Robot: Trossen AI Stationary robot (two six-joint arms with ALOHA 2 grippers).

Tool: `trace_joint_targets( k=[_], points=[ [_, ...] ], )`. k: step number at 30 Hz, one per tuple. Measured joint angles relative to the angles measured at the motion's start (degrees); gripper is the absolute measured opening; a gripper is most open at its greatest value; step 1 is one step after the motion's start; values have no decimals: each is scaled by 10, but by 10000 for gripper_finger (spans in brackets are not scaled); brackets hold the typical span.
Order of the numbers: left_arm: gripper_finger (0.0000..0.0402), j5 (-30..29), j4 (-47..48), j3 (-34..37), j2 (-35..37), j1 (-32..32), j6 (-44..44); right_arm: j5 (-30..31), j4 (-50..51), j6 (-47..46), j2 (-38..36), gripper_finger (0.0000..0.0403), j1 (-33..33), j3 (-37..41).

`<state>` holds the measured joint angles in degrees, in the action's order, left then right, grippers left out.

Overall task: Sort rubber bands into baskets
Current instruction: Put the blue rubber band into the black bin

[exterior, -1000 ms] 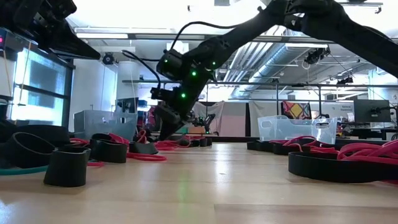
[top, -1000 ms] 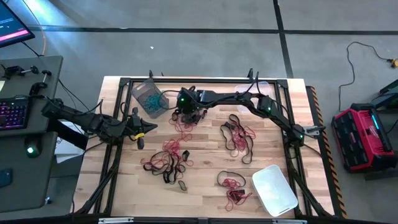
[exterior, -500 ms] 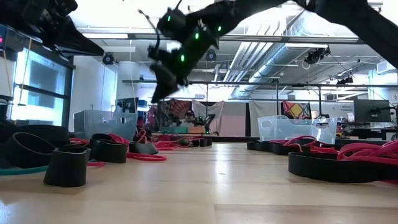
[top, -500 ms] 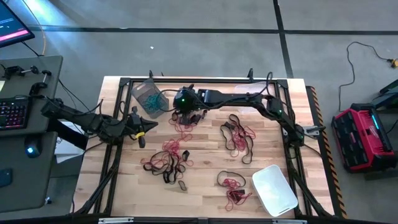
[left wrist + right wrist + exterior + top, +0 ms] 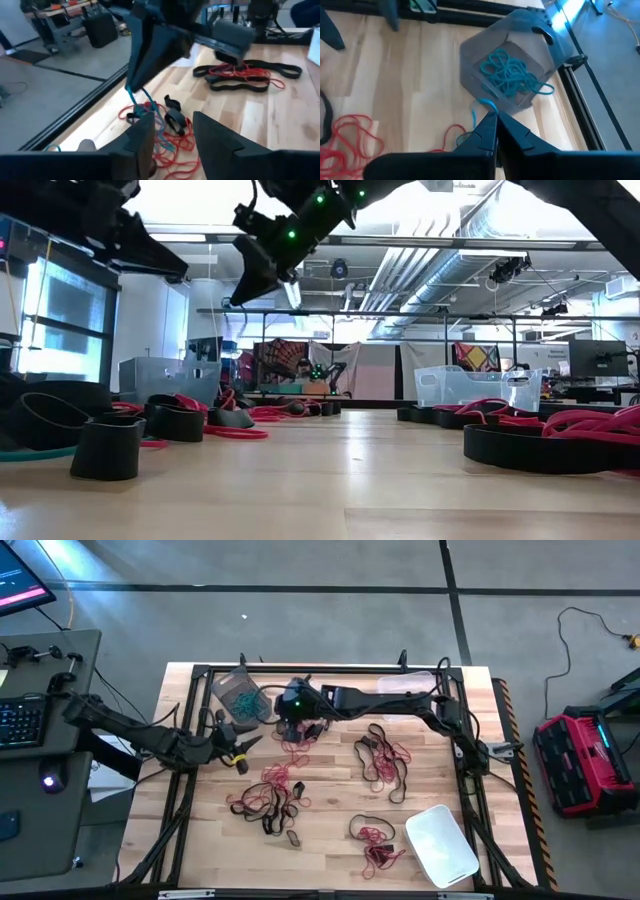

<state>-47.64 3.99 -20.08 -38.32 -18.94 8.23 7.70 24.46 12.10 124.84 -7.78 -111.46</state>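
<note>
The right gripper (image 5: 493, 120) is hanging in the air over the far left part of the table (image 5: 330, 830), just beside the grey basket (image 5: 241, 697). Its two fingers are pinched tight on a thin blue rubber band (image 5: 481, 111), which is dangling down from the tips. In the low view the right gripper (image 5: 258, 280) is sitting high above the wood.

The grey basket (image 5: 512, 65) is tilting a little and is holding a heap of blue rubber bands (image 5: 512, 75).

The left gripper (image 5: 243, 747) is hanging high at the left side of the table, pointing toward the middle. Its fingers (image 5: 212, 137) are standing apart with nothing between them.

Red rubber bands (image 5: 280, 776) and black rubber bands (image 5: 275, 812) are lying in loose piles on the wood near the middle. More red and black ones (image 5: 385, 758) are lying to the right, and another pile (image 5: 375, 837) is lying near the front.

The clear basket (image 5: 407, 683) is sitting at the far edge of the table. The whitish basket (image 5: 441, 845) is sitting at the front right corner.
</note>
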Motion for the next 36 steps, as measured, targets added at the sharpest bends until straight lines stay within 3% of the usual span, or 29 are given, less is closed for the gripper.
trace_joint_targets(
  k=[9,14,21,25,31,36],
  points=[
    [157,-12,-53,0,-53,40,12,0,-31,11,-2,0,27,0],
    [157,41,-87,0,-69,55,16,27,-40,19,-2,0,39,0],
    [153,48,-89,0,-84,71,17,28,-51,22,-2,0,51,0],
    [121,51,-91,0,-84,73,13,28,-47,24,-2,0,55,0],
    [16,52,-98,0,-84,72,-29,28,-36,19,-2,1,56,0],
    [5,34,-95,0,-81,79,-29,45,2,19,-2,26,56,0]
  ],
)
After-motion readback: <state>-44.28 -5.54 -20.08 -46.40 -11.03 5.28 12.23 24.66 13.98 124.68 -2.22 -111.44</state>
